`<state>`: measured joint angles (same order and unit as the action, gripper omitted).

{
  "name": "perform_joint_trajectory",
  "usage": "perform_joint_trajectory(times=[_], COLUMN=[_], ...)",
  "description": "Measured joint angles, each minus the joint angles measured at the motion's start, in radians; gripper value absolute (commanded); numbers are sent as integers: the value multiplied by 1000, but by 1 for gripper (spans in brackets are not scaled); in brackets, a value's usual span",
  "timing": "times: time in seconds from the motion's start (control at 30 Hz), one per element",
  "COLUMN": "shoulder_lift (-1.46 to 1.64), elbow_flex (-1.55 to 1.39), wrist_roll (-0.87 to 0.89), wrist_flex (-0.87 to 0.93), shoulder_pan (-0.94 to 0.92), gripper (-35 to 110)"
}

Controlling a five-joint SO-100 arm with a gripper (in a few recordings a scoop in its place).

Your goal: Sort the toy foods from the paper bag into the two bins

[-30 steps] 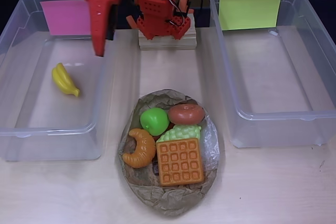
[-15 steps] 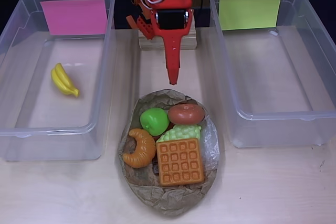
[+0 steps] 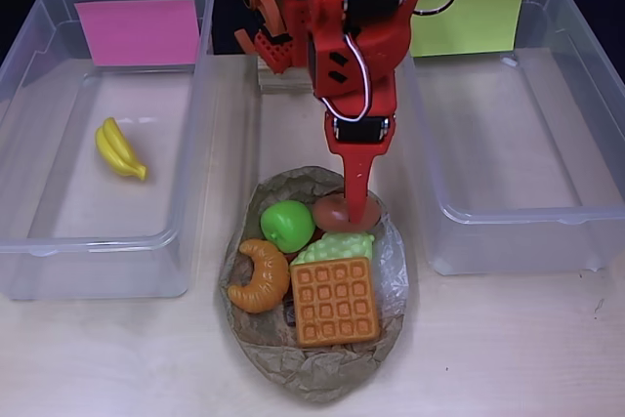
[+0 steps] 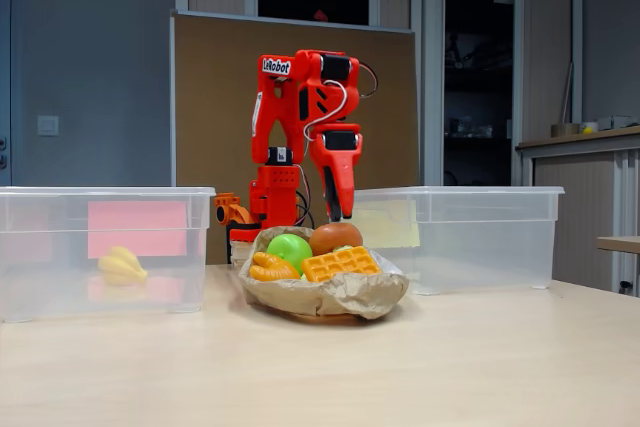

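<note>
- A red arm is reaching down from 12 o'clock in the overhead view, its fingers (image 3: 355, 204) pointing at the brown donut (image 3: 344, 212) and overlapping its top.
- The fingers are not holding anything, but I cannot tell whether they are wide or narrow; they are appearing as one red tip from above and in the fixed view (image 4: 337, 209).
- The paper bag (image 3: 314, 358) is lying flat on the counter (image 3: 508, 349) at 6 o'clock from the arm's base, between the two bins.
- On the bag, the green apple (image 3: 286, 225) is sitting at 9 o'clock from the donut, the grapes (image 3: 335, 246) just below the donut, the waffle (image 3: 335, 300) at 6 o'clock, and the croissant (image 3: 260, 277) at 9 o'clock from the waffle.
- The pink-sheet bin (image 3: 29, 65) is standing at 9 o'clock from the bag, with the bananas (image 3: 119, 148) lying inside it.
- The yellow-green-sheet bin (image 3: 586, 46) is standing at 3 o'clock.
</note>
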<state>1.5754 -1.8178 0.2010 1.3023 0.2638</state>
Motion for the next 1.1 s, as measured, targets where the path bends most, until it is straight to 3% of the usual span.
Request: perform_joint_trajectory(times=[0.73, 1.1], shoulder_lift=[-218, -255], elbow_flex=[163, 202], wrist_roll=[-75, -75], wrist_flex=[9, -8], shoulder_pan=[-34, -38], gripper=[28, 5])
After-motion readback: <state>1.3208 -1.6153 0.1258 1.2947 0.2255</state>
